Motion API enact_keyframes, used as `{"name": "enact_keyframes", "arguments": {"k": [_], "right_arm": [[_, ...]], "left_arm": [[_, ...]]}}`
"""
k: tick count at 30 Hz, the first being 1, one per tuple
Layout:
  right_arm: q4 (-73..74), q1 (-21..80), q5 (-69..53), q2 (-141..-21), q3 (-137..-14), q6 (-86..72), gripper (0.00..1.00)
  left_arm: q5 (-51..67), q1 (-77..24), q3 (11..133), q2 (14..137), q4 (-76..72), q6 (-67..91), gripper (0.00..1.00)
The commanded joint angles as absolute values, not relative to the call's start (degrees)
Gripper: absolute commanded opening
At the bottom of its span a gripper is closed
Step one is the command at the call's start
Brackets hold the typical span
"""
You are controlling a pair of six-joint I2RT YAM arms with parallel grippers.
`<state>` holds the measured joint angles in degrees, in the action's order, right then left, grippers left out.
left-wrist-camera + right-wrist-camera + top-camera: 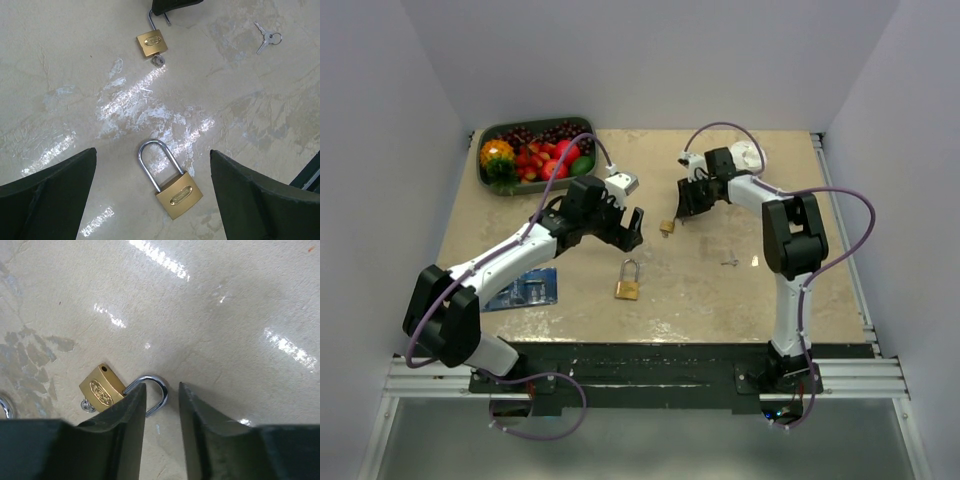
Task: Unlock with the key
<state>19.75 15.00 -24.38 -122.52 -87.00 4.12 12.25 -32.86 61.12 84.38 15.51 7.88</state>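
Observation:
A small brass padlock (667,227) lies mid-table with its shackle (159,388) swung open and a silvery key head (87,405) sticking out of its bottom. My right gripper (162,390) is low over it, its jaws a narrow gap apart around the shackle's free end, gripping nothing. A spare key pair (729,262) on a ring lies to the right. A larger brass padlock (172,187), shackle closed, lies below my left gripper (152,155), which is wide open and empty above it.
A green tray (485,165) of toy fruit stands at the back left. A blue card (525,288) lies by the left arm near the front edge. The small padlock (151,43) and the spare keys (267,37) also show in the left wrist view.

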Motion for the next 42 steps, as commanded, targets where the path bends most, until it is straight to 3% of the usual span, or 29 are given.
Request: {"name": "enact_keyframes", "arguments": {"k": [1, 5, 11, 17, 24, 28, 37, 42], "right_arm": [[21.5, 15.1, -22.0, -122.0, -87.9, 6.4, 0.43], [19.4, 15.0, -21.8, -120.0, -86.2, 5.4, 0.54], [15.2, 15.0, -20.8, -111.8, -80.8, 1.7, 0.6], [12.2, 15.0, -11.1, -96.8, -70.5, -5.4, 0.62], [15.7, 15.0, -0.1, -82.5, -60.3, -15.5, 0.63], [19.1, 14.6, 15.9, -79.4, -56.3, -17.7, 0.68], [19.7, 13.6, 13.7, -81.6, -51.5, -24.0, 0.65], [19.0, 12.8, 12.4, -85.0, -50.7, -25.9, 0.56]], "left_arm": [[12.7, -32.9, 60.9, 83.3, 14.1, 7.1, 0.99], [12.4, -32.9, 60.7, 83.4, 13.9, 7.2, 0.99], [10.8, -32.9, 60.5, 83.2, 13.4, 7.8, 0.99], [5.9, -33.0, 55.8, 76.5, 6.7, 9.2, 0.99], [7.4, -33.0, 57.1, 78.5, 8.2, 9.9, 0.99], [9.0, -33.0, 57.1, 78.5, 7.9, 10.7, 0.99], [12.7, -32.9, 57.0, 76.6, 7.6, 12.2, 0.99], [12.0, -32.9, 57.0, 75.0, 8.1, 12.1, 0.99]]}}
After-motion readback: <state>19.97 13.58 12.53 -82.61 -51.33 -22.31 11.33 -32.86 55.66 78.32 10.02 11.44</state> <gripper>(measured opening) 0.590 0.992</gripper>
